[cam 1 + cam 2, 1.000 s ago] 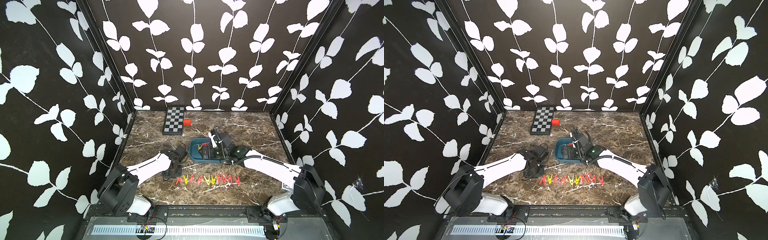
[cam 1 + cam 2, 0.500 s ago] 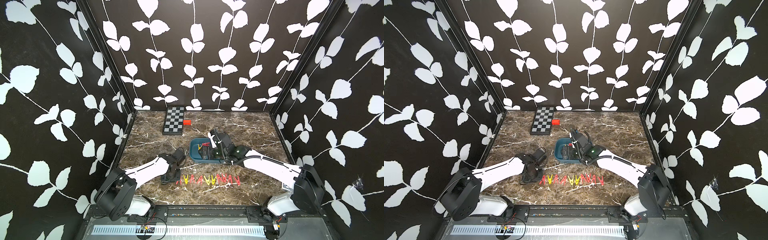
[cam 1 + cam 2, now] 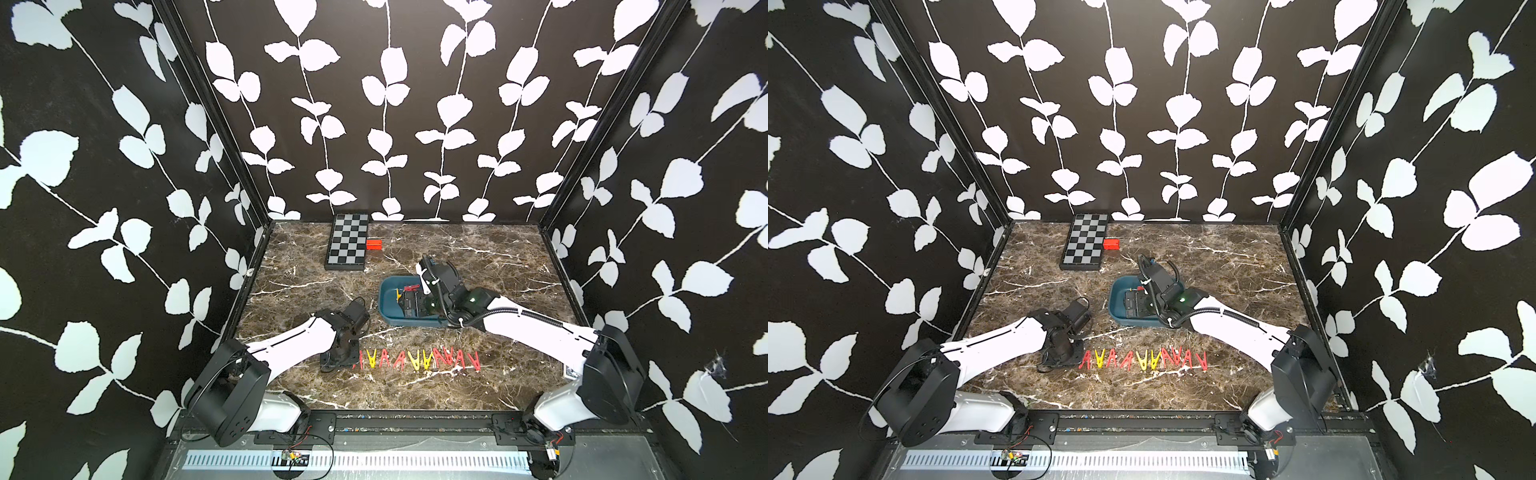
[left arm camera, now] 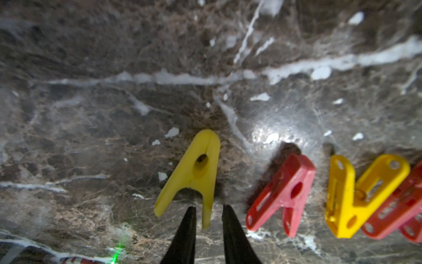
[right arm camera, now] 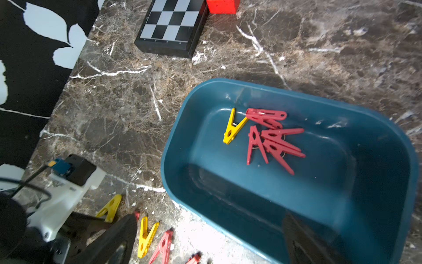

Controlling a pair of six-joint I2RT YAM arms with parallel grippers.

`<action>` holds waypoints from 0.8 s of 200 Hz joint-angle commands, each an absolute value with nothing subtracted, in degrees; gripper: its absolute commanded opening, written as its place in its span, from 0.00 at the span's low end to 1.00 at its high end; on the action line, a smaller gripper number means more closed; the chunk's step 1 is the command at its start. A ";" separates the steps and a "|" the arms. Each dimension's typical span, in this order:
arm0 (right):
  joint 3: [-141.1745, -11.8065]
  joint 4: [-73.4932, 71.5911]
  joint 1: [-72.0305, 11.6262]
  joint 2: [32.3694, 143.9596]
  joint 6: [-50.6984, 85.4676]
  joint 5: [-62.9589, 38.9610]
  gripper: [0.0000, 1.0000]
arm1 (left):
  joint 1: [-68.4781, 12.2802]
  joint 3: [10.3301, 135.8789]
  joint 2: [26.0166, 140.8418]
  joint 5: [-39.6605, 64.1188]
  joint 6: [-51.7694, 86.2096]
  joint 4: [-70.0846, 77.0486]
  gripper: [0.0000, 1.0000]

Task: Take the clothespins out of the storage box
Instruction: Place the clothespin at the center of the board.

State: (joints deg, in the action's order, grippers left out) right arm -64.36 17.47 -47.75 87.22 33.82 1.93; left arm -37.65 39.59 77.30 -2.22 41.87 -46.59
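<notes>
The barely released left claw point(image 4: 209, 206) is straddling a leg of the yellow clothespin point(image 4: 196, 173), risking to drag it; the released right claw point(image 5: 207, 218) is hovering over the box point(image 5: 251, 194).

Robotics test booth, lab setting
A marble-patterned tabletop point(image 3: 478, 257) is enclosed on three sides by leaf-papered walls point(image 3: 374, 124); at the tabletop's front edge a left arm point(image 3: 291, 345) and a right arm point(image 3: 536, 332) are bolted to a black rail point(image 3: 415, 417), with bare wiring point(image 3: 297, 456) exposed.

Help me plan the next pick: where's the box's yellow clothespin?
In the right wrist view, the yellow clothespin lies on the storage box floor, beside the red clothespins, on the robot's left.
</notes>
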 commanded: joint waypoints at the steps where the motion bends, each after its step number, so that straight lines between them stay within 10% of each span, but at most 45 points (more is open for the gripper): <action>1: -66.77 19.73 -47.99 89.05 32.20 5.04 0.99 | -37.27 41.29 74.82 -3.53 41.77 -49.53 0.29; 61: -72.32 21.25 -46.00 96.82 32.78 4.30 0.87 | -37.22 51.30 71.38 -6.58 40.28 -53.79 0.53; 102: -72.91 20.14 -42.70 99.82 32.46 1.73 0.64 | -37.18 57.50 69.80 -6.69 39.30 -52.15 0.92; 160: -73.54 21.69 -40.14 103.27 27.80 0.39 0.29 | -37.18 63.49 72.88 -6.77 38.32 -48.98 0.99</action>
State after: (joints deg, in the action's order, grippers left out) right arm -71.66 20.67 -40.25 101.51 30.46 1.06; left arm -37.45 61.19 71.66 -6.11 39.40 -50.04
